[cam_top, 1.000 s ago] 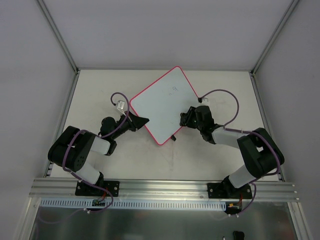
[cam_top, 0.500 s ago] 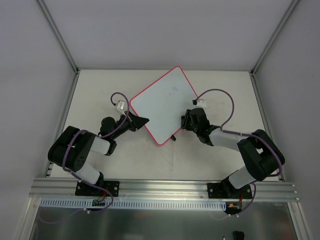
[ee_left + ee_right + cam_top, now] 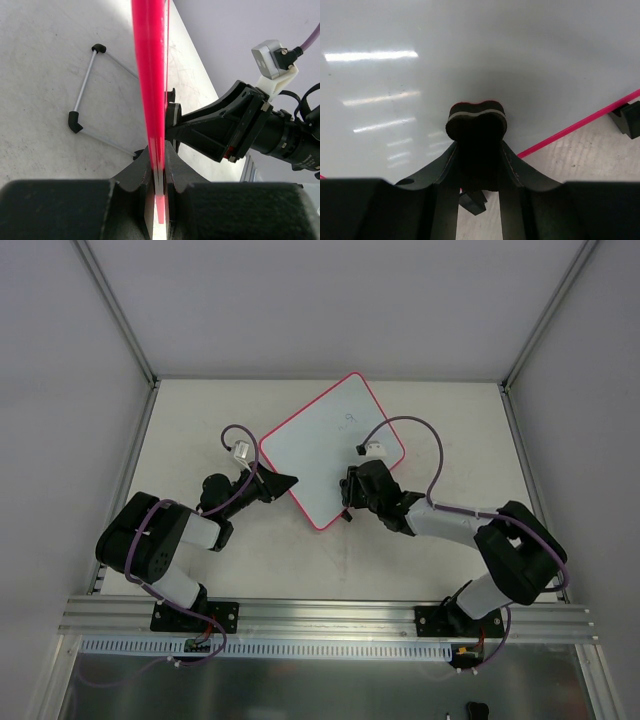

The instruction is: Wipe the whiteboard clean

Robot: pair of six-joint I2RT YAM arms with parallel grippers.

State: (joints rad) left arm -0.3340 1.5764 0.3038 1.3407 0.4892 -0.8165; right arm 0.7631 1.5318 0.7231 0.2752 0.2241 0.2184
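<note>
The whiteboard (image 3: 325, 445) is tilted like a diamond above the table, white with a pink-red rim. Faint handwriting (image 3: 348, 420) sits near its far corner. My left gripper (image 3: 283, 481) is shut on the board's left edge; in the left wrist view the red rim (image 3: 152, 100) runs between the closed fingers. My right gripper (image 3: 348, 490) is shut on a small black eraser (image 3: 476, 122) and presses it on the white surface (image 3: 470, 50) near the board's near-right edge (image 3: 580, 127). The right gripper also shows in the left wrist view (image 3: 200, 132).
A thin wire stand (image 3: 87, 80) with black ends lies on the table under the board. A black clip (image 3: 627, 120) shows at the board's edge. Grey enclosure walls stand round the table (image 3: 200, 410). Purple cables loop above both wrists.
My right gripper has slid left with the eraser, along the board's near-right edge. The left gripper and the board have not moved.
</note>
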